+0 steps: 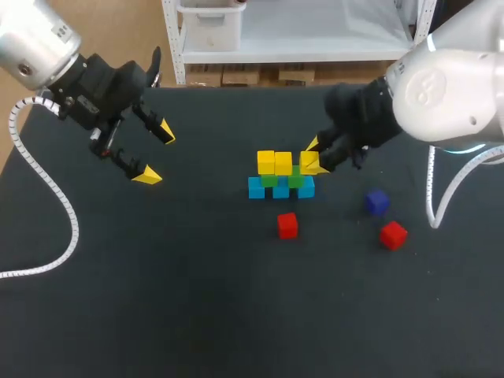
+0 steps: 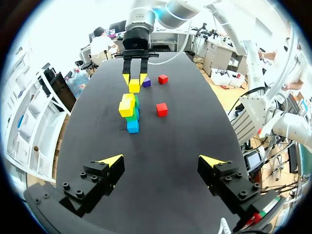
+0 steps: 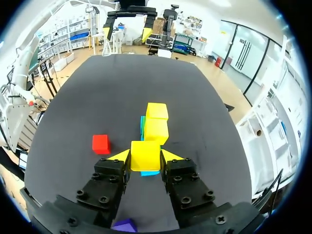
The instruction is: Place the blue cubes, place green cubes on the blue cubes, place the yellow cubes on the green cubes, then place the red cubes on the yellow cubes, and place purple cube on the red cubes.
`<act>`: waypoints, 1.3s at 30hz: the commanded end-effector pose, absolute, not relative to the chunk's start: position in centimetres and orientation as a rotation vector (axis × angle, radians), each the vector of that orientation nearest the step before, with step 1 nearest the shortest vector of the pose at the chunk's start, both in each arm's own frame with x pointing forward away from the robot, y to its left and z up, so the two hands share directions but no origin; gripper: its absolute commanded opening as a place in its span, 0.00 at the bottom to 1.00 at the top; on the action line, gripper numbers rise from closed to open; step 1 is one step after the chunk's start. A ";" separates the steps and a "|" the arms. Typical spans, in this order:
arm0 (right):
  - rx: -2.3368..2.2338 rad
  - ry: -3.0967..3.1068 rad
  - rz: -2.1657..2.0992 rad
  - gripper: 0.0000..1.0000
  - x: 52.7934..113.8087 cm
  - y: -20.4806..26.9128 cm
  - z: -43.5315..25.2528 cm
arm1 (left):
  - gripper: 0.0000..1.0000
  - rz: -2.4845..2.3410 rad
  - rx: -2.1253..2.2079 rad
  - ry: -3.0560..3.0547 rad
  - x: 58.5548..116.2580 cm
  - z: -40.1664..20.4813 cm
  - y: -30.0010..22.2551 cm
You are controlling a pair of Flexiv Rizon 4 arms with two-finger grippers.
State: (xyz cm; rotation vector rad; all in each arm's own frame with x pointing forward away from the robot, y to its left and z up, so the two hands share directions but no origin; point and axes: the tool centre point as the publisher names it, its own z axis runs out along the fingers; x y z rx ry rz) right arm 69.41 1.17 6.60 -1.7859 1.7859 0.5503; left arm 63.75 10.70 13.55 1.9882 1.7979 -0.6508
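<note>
A stack stands mid-table: a row of blue cubes (image 1: 281, 188), green cubes (image 1: 283, 179) on them, two yellow cubes (image 1: 274, 162) on top. My right gripper (image 1: 314, 161) is shut on a third yellow cube (image 3: 145, 155), held at the stack's right end over the green layer. One red cube (image 1: 287, 225) lies in front of the stack, another red cube (image 1: 393, 235) and the purple cube (image 1: 376, 201) to its right. My left gripper (image 1: 156, 153) hangs open above the table's left side, nothing between its fingers.
The black table (image 1: 197, 299) reaches to the front and left of the stack. A white cable (image 1: 55, 205) from my left arm lies along the left side. In the left wrist view the stack (image 2: 130, 111) sits far ahead of the open fingers.
</note>
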 end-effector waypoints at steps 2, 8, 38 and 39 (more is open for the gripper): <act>-1.808 1.790 0.547 0.00 69.9 1.6 6.7 | 1.00 -0.653 1.992 1.796 63.9 13.5 10.7; -1.812 1.798 0.544 0.00 70.2 1.7 6.6 | 1.00 -0.653 1.992 1.796 63.9 13.5 10.7; -1.832 1.834 0.539 0.00 70.3 2.1 6.0 | 1.00 -0.653 1.992 1.796 63.9 13.5 10.7; -1.832 1.836 0.540 0.00 70.3 2.2 6.0 | 1.00 -0.653 1.992 1.796 63.9 13.5 10.7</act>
